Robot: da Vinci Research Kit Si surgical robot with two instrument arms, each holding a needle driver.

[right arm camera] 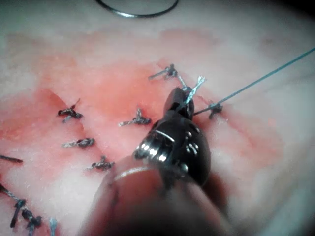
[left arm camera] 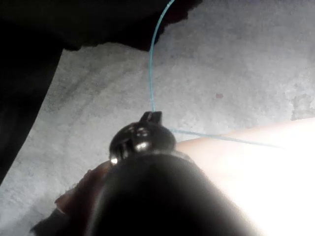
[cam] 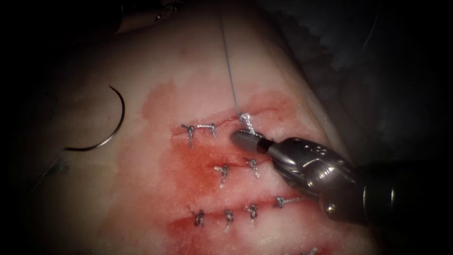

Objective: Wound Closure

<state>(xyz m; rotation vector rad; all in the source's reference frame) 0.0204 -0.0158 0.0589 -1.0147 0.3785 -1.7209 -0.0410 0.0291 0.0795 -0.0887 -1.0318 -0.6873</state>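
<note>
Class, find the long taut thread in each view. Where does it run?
Endoscope: thread rises from the top stitch, beside the right tool's jaws, shut on its short end.
Left wrist: thread runs from the left tool's shut jaws.
Right wrist: thread leaves the stitch beside the right tool.
Landmark, endoscope and right wrist: the needle, loose on the tissue, left of the cut.

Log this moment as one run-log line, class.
left tool: holds thread | right tool: shut on thread end | needle: free on tissue, left of cut
</note>
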